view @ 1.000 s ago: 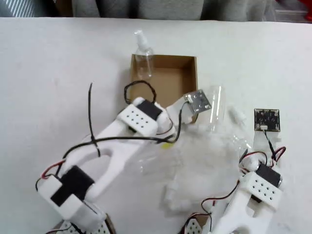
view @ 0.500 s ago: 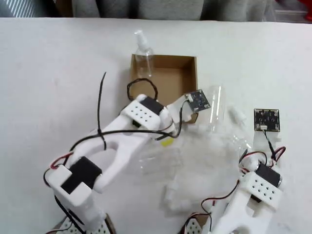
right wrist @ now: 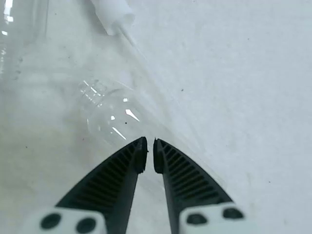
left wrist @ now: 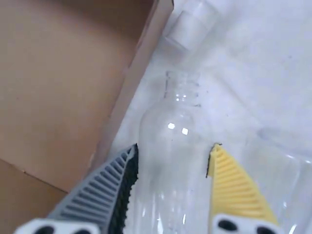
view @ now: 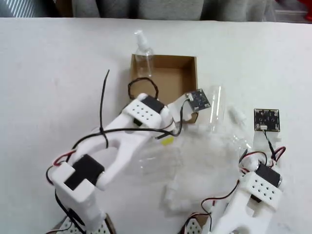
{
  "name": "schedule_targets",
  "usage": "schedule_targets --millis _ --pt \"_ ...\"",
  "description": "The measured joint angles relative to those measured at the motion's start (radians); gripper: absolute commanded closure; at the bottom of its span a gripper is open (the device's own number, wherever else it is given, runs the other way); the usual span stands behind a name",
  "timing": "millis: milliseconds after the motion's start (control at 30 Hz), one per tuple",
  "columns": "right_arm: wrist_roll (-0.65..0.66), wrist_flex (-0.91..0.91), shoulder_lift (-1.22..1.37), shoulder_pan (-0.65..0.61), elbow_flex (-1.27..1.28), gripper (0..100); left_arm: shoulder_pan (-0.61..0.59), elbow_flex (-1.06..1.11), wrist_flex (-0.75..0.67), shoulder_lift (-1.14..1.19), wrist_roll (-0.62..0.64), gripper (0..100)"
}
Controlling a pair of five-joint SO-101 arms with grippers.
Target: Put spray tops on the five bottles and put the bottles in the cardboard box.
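Observation:
The cardboard box (view: 170,80) lies open at the table's middle. A bottle with a spray top (view: 143,52) stands at its far left corner. My left gripper (left wrist: 171,157) is at the box's near right corner, its grey and yellow fingers (left wrist: 233,187) closed against the sides of an uncapped clear bottle (left wrist: 175,126). That bottle lies along the box wall (left wrist: 139,73). A loose spray top (left wrist: 191,23) lies past its neck. My right gripper (right wrist: 150,156) is shut, empty, just above another uncapped bottle (right wrist: 108,117). A spray top (right wrist: 114,13) lies beyond it.
More clear bottles lie on the table right of the box (view: 216,108) and in front of it (view: 158,161). A small spray top (view: 237,115) lies near the right arm's camera board (view: 266,120). The left arm's black cable (view: 102,107) sticks up.
The left arm's elbow and lower links have shifted right and upward, and its wrist has edged toward the box corner. The right arm has kept still.

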Motion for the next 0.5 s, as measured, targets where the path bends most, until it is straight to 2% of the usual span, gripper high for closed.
schedule_targets --millis 267,367,500 --pt "0.000 -0.011 -0.002 0.000 0.008 98.1 0.005 -0.011 0.037 -0.012 0.000 84" --pt "0.000 -0.040 -0.002 0.000 0.020 98.1 -0.009 0.000 0.097 -0.074 0.000 84" --pt "0.000 -0.043 -0.002 0.000 0.020 98.1 -0.043 0.026 0.133 -0.140 0.000 77"
